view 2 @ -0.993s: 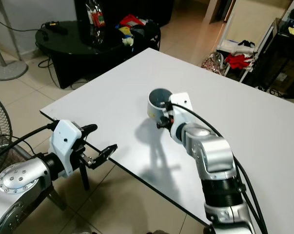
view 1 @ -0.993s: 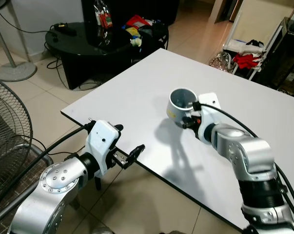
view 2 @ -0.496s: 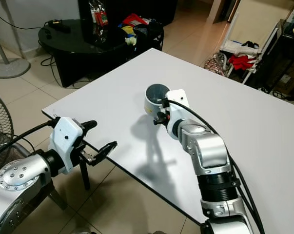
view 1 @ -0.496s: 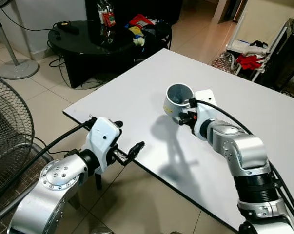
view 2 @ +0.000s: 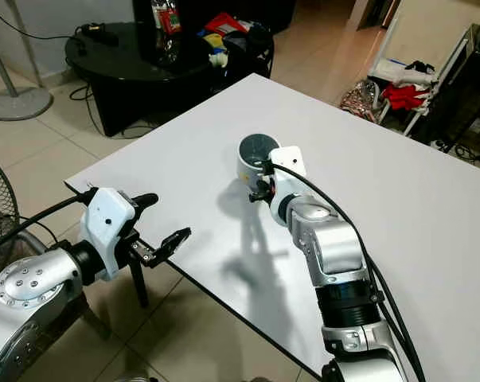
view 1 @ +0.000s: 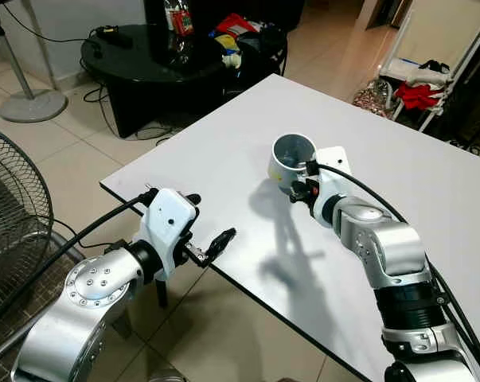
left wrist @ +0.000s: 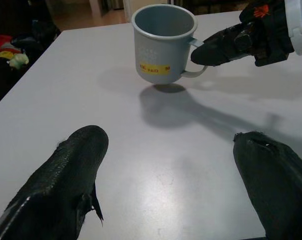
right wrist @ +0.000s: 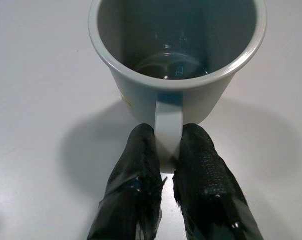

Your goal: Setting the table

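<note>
A grey mug [view 1: 291, 157] with a yellow label hangs slightly tilted, just over the white table [view 1: 224, 135]; its shadow lies right under it. My right gripper [right wrist: 168, 145] is shut on the mug's handle [right wrist: 168, 125], one finger [right wrist: 138, 160] on each side. The mug [left wrist: 163, 42] is empty inside. My left gripper [view 1: 209, 227] is open at the table's near edge, well short of the mug. Its two black fingers [left wrist: 65, 185] stand wide apart with only bare tabletop between them.
A round black side table [view 1: 144, 60] with a bottle and clutter stands beyond the table's far left corner. A floor fan [view 1: 9, 207] is at my left. A rack with clothes [view 1: 431, 87] stands at the back right. Tiled floor lies below the table's edge.
The head view has shifted slightly. The right gripper has kept the mug in nearly the same place over the table. The left gripper has stayed at the table's edge.
</note>
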Tool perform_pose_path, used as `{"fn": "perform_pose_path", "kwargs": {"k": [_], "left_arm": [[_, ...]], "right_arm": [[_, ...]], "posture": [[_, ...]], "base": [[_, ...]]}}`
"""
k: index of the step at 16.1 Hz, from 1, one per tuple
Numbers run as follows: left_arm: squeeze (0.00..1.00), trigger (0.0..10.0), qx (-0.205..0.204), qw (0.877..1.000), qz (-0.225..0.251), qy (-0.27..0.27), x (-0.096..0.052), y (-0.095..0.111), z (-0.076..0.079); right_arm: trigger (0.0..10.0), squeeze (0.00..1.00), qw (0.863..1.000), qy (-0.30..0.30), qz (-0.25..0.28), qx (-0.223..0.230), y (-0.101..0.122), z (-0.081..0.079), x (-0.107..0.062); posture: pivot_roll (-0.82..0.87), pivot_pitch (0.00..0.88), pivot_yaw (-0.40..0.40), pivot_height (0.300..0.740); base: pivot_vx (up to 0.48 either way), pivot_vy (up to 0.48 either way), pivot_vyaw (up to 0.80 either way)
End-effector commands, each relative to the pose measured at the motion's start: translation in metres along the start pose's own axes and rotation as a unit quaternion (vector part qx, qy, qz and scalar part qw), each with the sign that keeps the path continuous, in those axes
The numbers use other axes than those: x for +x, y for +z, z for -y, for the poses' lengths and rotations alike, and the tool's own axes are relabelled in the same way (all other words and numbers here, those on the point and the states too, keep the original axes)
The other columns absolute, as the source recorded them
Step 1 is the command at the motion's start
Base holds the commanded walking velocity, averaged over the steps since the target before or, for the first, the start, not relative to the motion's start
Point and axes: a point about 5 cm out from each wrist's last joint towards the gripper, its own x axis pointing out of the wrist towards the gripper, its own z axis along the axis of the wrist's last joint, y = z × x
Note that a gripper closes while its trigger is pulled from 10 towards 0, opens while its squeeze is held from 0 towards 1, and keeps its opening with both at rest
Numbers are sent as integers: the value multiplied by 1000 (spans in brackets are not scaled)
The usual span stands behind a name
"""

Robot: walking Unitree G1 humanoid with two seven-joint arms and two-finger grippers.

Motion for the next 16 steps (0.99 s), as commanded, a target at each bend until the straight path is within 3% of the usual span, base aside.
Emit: {"fn": "perform_pose_path", "kwargs": {"k": [1, 16], "left_arm": [[0, 10000, 7, 1000, -1, -2, 1, 1, 2], [0, 10000, 17, 1000, -7, -1, -1, 1, 3]], "right_arm": [[10000, 0, 1000, -7, 18, -1, 9, 5, 0], [10000, 0, 999, 14, -35, -10, -11, 2, 20]], "posture": [[149, 0, -106, 740], [175, 0, -122, 740]], "base": [[0, 0, 0], [0, 0, 0]]}}
